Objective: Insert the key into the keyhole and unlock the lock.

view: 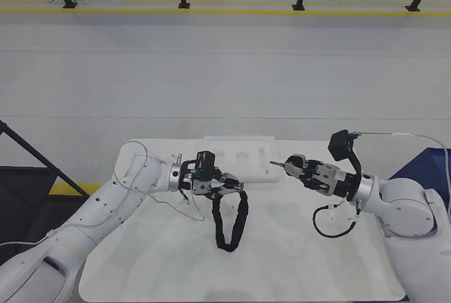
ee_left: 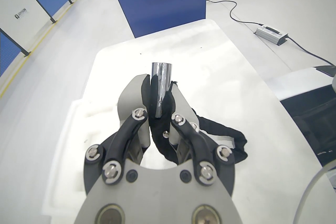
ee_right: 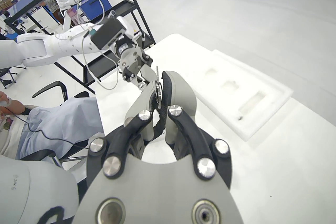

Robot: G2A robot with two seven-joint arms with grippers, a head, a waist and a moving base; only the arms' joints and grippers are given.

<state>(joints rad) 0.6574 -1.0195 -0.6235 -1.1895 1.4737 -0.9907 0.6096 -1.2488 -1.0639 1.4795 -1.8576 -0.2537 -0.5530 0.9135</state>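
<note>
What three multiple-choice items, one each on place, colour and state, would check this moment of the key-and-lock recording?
1. Where is the black fabric-sleeved cable loop?
A. trailing from the left gripper over the white table
B. coiled on the floor
C. hooked on a shelf

2. What colour is the metal lock cylinder between the left gripper's fingers?
A. red
B. shiny silver
C. blue

3. What is the state of the small metal key?
A. seated in the keyhole
B. lying on the table
C. gripped by the right gripper, apart from the lock

Answers:
1 A: the top view shows the loop hanging from that gripper.
2 B: the left wrist view shows a chrome tube.
3 C: in the top view, the white tray shows between the key tip and the lock.
</note>
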